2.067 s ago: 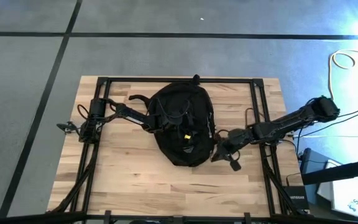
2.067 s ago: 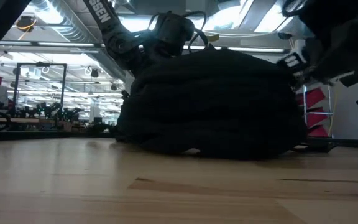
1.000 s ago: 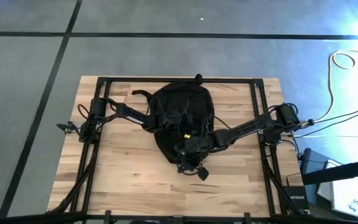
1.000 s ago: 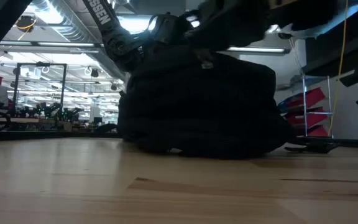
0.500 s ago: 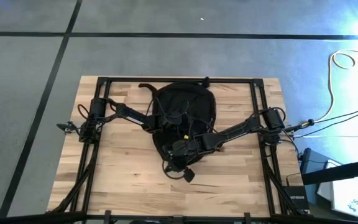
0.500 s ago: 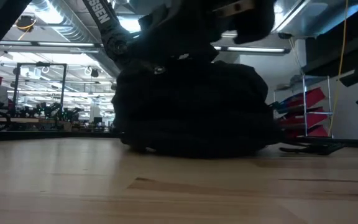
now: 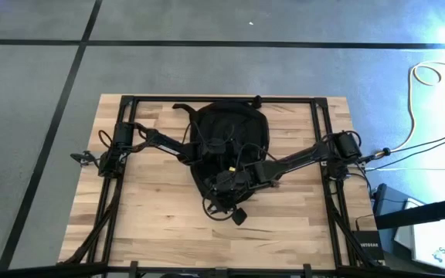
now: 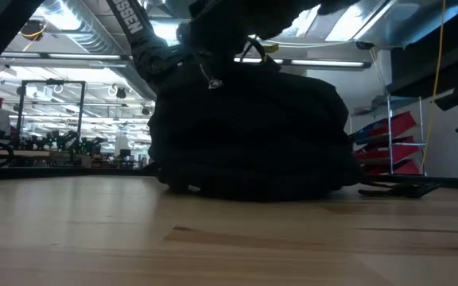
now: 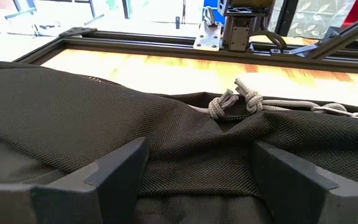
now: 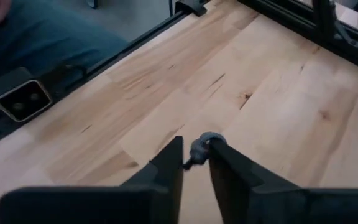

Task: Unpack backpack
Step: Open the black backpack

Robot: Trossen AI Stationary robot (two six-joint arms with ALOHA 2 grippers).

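Pinched between the fingers of my right pincer (image 10: pixel 196 163) was a small grey zipper pull (image 10: pixel 201 147), the two dark fingers standing only a sliver apart with the pull caught at their tips. That pincer (image 7: pixel 221 202) hung at the near end of the backpack (image 7: pixel 229 147), over the pale wooden table (image 7: pixel 153 212), my right arm stretching in across the bag from the table's right edge.

My left pincer (image 9: pixel 196 163) stood wide, its fingers (image 9: pixel 120 165) pressed down on either side of a ridge of black mesh fabric, gripping nothing that I could make out. Just beyond it a knotted grey cord (image 9: pixel 238 99) lay on the fabric. From above, that pincer (image 7: pixel 194 152) sat near the middle of the bag.

The backpack lay flat near the middle of the table, toward its far side, straps trailing at the far end, inside the black metal frame (image 7: pixel 321 123). From table height it (image 8: pixel 253 135) rose as a dark mound.
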